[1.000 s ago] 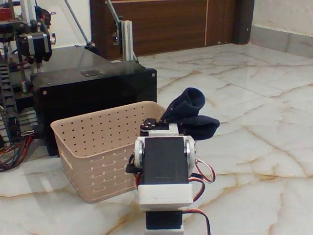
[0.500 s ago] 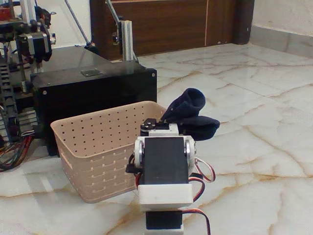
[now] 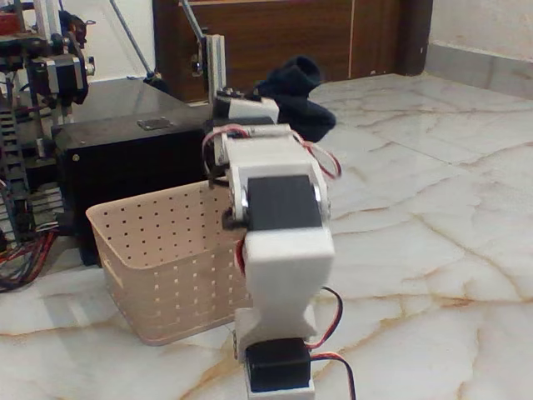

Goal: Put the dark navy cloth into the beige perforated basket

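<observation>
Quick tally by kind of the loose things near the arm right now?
Cloth: 1, dark navy cloth, held up off the floor.
Basket: 1, beige basket.
Black box: 1, black box behind the basket.
Total: 3

The dark blue cloth [image 3: 293,98] hangs bunched up in the air, up beyond the top of the arm. The beige basket [image 3: 158,250] sits on the floor lower down. It has rows of little round holes and an open top.
</observation>
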`<act>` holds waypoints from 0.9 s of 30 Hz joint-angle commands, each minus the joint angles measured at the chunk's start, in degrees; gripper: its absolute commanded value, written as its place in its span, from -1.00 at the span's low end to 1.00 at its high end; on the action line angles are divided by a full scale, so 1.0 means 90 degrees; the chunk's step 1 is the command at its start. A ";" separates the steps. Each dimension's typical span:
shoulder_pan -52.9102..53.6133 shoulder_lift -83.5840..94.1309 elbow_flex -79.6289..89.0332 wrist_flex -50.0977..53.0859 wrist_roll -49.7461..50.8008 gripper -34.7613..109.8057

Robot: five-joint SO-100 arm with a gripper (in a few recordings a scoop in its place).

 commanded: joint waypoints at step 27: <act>-0.0957 -0.5146 -0.6719 0.4531 0.6709 -0.52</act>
